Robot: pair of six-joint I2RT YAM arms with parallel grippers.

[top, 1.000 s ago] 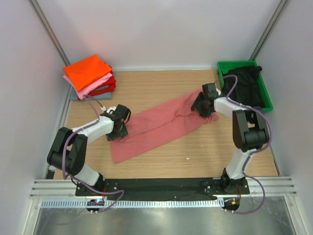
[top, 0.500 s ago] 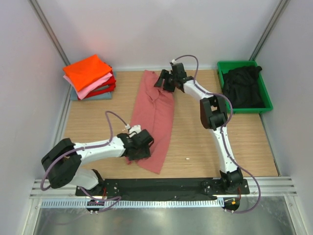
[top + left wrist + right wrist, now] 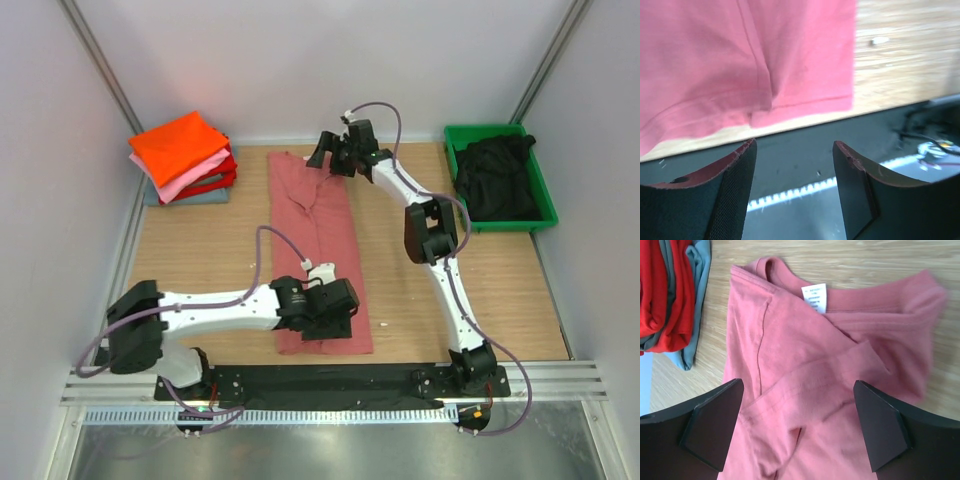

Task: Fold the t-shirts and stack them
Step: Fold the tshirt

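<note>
The salmon-red t-shirt lies flat down the middle of the table, collar at 12 o'clock, hem at 6. The right gripper over the collar and the left gripper at the hem hover, jaws apart, empty. Smoothing the bunched sleeve first should square the fold.

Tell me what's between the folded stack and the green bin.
In the top view, the salmon-red t-shirt, with the right gripper over its collar end.
</note>
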